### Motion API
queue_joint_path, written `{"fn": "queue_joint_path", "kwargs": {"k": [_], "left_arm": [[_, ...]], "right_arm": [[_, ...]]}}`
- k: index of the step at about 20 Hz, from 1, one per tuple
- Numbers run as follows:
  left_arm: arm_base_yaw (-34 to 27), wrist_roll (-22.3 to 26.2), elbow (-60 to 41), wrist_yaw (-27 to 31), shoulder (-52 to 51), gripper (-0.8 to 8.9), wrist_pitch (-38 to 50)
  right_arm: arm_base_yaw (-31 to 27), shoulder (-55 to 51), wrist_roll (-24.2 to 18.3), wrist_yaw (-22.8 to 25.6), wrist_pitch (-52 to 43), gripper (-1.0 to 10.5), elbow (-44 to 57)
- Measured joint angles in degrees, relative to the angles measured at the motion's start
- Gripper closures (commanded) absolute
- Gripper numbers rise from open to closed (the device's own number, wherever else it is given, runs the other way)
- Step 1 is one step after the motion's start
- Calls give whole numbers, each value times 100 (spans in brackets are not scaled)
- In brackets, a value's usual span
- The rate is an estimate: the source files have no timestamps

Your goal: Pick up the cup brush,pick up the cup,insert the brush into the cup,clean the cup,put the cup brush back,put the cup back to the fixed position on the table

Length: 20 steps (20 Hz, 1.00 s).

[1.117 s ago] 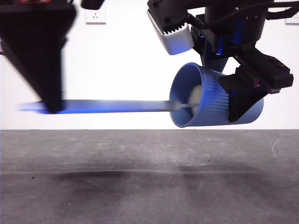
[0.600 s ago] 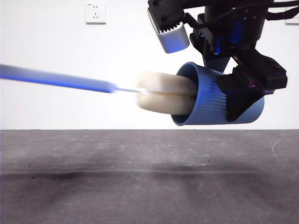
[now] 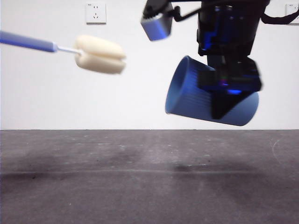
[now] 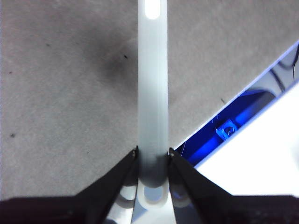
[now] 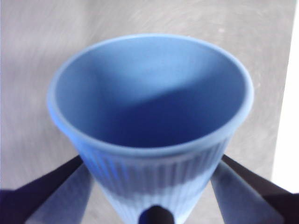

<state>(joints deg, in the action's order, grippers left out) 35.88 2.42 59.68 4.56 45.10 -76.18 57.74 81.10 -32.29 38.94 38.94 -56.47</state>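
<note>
My right gripper (image 3: pixel 229 88) is shut on the blue ribbed cup (image 3: pixel 205 93) and holds it in the air, tilted with its rim to the left and slightly up. The right wrist view shows the cup (image 5: pixel 152 130) empty, its mouth facing the camera. My left gripper (image 4: pixel 153 156) is shut on the grey handle of the cup brush (image 4: pixel 153 93). In the front view the brush (image 3: pixel 100 54) reaches in from the left edge, its cream sponge head in the air, well left of the cup and clear of it.
The dark grey table (image 3: pixel 140 177) lies below both arms, with a faint horizontal line across it. A white wall with a socket (image 3: pixel 96 12) stands behind. A grey wrist camera housing (image 3: pixel 156 23) hangs above the cup.
The brush has been drawn out of the cup to the left and upward. The cup has tipped, its rim now higher, and the right arm has shifted slightly left.
</note>
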Motion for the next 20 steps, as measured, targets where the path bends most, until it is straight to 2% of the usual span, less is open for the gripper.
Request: {"fn": "queue_joint_path", "kwargs": {"k": [3, 7, 11, 13, 16, 20], "left_arm": [[-4, -352, -2, -7, -157, 822, 385], [-9, -942, -98, -109, -236, 822, 1305], [-11, -1790, -1132, -350, -188, 822, 2911], [-13, -2350, -1864, -326, -90, 822, 3786], [-15, -3206, -2544, -304, 348, 822, 4944], [-15, -3729, -2509, -249, 1427, 822, 5912]], "right_arm": [[0, -120, 767, -179, -46, 959, 0], [0, -494, 2011, -468, -92, 959, 0], [0, -1460, 3718, -975, -586, 959, 0], [0, -1998, 4277, -1049, -859, 959, 0], [0, -2680, 4599, -1045, -1019, 959, -4], [0, -3193, 4710, -1049, -903, 959, -7]]}}
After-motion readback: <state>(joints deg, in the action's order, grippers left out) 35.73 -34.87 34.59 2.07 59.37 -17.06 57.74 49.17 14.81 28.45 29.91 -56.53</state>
